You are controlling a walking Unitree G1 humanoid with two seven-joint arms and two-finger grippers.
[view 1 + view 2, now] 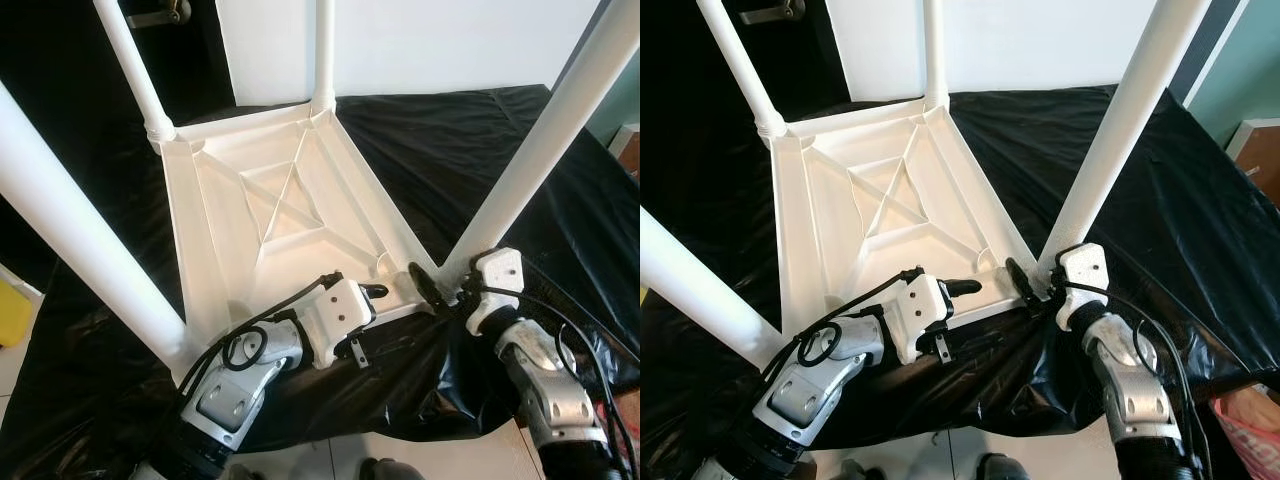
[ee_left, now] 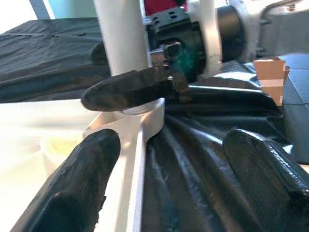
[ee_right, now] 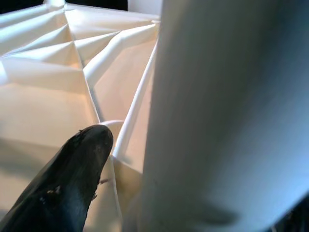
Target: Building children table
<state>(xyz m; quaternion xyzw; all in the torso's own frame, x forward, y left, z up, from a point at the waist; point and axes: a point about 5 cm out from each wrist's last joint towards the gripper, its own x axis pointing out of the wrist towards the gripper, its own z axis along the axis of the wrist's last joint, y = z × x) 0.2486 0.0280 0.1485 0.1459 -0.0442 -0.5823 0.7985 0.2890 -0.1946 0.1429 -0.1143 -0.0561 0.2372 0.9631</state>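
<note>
left gripper lower centre, fingers spread wide over table rim, gripping nothing | upturned white table mid-frame on black sheet, four legs up | right gripper lower right, open around near-right leg base

White plastic table lies upside down on black sheet, four legs upright.

Two silver metal arms end in white plastic wrist housings, looped with black cables; the left claw and right claw carry long black fingers.
</note>
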